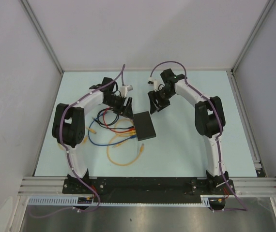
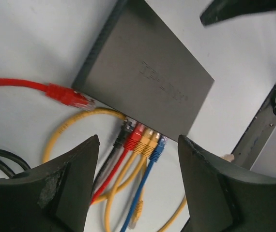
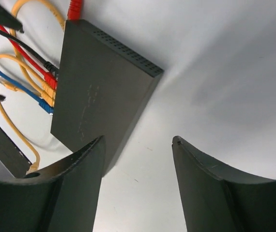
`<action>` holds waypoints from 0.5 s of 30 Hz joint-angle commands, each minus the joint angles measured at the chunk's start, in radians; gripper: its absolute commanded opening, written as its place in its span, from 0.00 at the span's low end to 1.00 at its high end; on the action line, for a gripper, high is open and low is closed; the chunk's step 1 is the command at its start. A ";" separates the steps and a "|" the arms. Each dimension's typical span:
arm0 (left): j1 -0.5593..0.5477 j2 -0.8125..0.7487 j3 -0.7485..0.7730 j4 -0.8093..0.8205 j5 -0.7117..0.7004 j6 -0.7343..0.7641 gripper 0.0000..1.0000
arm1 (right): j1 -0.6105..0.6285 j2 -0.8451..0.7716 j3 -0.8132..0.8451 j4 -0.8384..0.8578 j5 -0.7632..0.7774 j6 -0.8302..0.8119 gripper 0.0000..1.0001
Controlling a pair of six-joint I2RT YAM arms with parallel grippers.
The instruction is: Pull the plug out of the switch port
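Nearest my side of the bench (image 1: pixel 186 154) lies a looped yellow cable (image 1: pixel 121 157), one end plugged in and the other free. Just beyond it, near the bench's middle, the switch (image 1: pixel 144 125) rests flat with its socket edge turned left. Five plugs sit in that edge in a row: black plug (image 2: pixel 125 131), red plug (image 2: pixel 137 134), two yellow plugs (image 2: pixel 148 140) and blue plug (image 2: pixel 159 146). A spare red plug (image 2: pixel 72 96) lies free just beside a switch corner.

Farther back, the left jaws hang spread above the plug row, gripping nothing. The right jaws, also spread and empty, hover over the switch's opposite side.

I judge this to be the approach step, with no plug drawn yet. Next I would steady the box with the right jaws, close the left on a single plug and pull straight out along its cable. The crowded row calls for precision.
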 commanded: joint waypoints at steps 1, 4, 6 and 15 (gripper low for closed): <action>0.008 0.026 0.085 -0.005 -0.020 -0.010 0.69 | 0.035 0.001 -0.042 0.071 -0.024 0.028 0.59; 0.008 0.060 0.095 -0.018 -0.012 -0.006 0.65 | 0.050 -0.018 -0.030 0.082 -0.067 0.031 0.40; 0.008 0.072 0.084 -0.021 -0.006 -0.007 0.61 | 0.064 -0.019 -0.021 0.074 -0.119 0.020 0.25; 0.006 0.054 -0.051 0.050 0.040 -0.044 0.59 | 0.112 0.019 -0.079 0.045 -0.170 -0.041 0.05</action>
